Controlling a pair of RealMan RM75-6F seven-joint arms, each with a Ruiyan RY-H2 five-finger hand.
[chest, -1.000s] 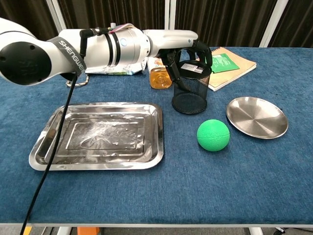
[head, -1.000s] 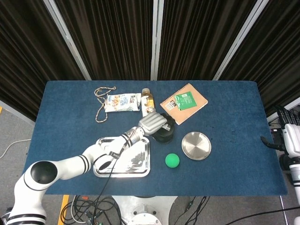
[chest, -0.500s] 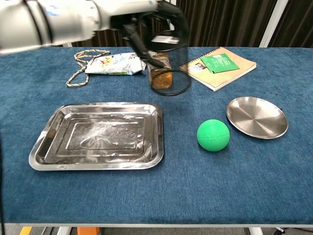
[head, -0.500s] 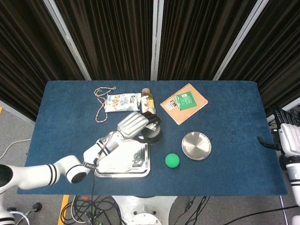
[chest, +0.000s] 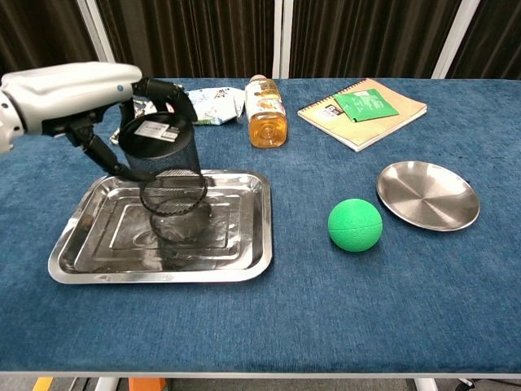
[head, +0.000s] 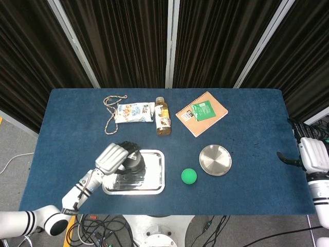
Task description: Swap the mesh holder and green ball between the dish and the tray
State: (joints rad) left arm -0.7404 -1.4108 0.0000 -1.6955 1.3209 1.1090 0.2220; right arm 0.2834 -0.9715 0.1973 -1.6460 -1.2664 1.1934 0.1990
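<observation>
Blue cloth-covered table (chest: 326,326) in front of dark curtains. Left hand (chest: 122,122) grips the mesh holder (chest: 167,175) around its sides; holder is tilted, rim lifted above the steel tray (chest: 73,252), its reflection visible in the tray floor. Head view confirms the same: left hand (head: 110,158) over the tray (head: 154,177), holder (head: 132,162) beneath the fingers. Green ball (chest: 355,225) rests on the cloth between tray and round dish (chest: 427,195), touching neither. Dish (head: 215,160) holds nothing. Far side of table: bottle (chest: 265,111) lying down, snack packet (chest: 213,104) beside it, spiral notebook (chest: 366,114) with a green sachet (chest: 365,104) on top, rope (head: 110,116) at far left. Right hand (head: 308,157) sits off the table's right edge; cannot tell how its fingers lie.
</observation>
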